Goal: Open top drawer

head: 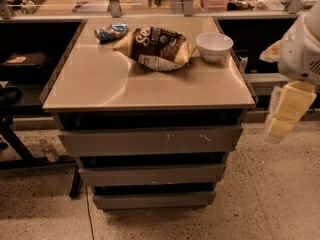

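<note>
The top drawer (150,141) is the wide grey front panel just under the beige tabletop, with small pale scuffs right of centre. A dark gap shows above it and none of its interior is visible. My gripper (286,111), pale yellow under the white arm, hangs off the cabinet's right side. It is level with the tabletop's front right corner and apart from the drawer front.
Two narrower grey drawer fronts (152,175) sit below the top one. On the tabletop (125,84) lie a chip bag (157,46), a small blue packet (111,31) and a white bowl (214,46). Dark shelving flanks the cabinet, above a speckled floor.
</note>
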Controlling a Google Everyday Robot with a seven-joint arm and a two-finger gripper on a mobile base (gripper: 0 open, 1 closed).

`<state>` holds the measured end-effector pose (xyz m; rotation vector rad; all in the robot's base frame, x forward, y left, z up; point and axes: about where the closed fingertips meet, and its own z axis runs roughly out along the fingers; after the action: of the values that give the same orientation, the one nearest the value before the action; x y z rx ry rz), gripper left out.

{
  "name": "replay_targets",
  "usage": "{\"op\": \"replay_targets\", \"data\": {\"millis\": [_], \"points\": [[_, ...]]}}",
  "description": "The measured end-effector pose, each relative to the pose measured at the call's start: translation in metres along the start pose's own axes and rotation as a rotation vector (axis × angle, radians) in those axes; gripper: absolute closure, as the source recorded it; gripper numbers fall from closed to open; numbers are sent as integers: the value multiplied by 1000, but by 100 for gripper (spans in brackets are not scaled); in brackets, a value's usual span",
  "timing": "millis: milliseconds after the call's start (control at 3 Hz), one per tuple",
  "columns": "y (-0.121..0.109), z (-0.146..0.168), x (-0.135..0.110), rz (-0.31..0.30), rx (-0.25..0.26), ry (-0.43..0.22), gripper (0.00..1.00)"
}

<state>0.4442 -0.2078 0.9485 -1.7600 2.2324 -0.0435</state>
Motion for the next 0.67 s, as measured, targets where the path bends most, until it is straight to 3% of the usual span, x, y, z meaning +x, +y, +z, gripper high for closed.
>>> {"op": "replay_targets", "data": {"millis": [667], "points": [[8, 94, 7, -15, -61, -37, 0]]}}
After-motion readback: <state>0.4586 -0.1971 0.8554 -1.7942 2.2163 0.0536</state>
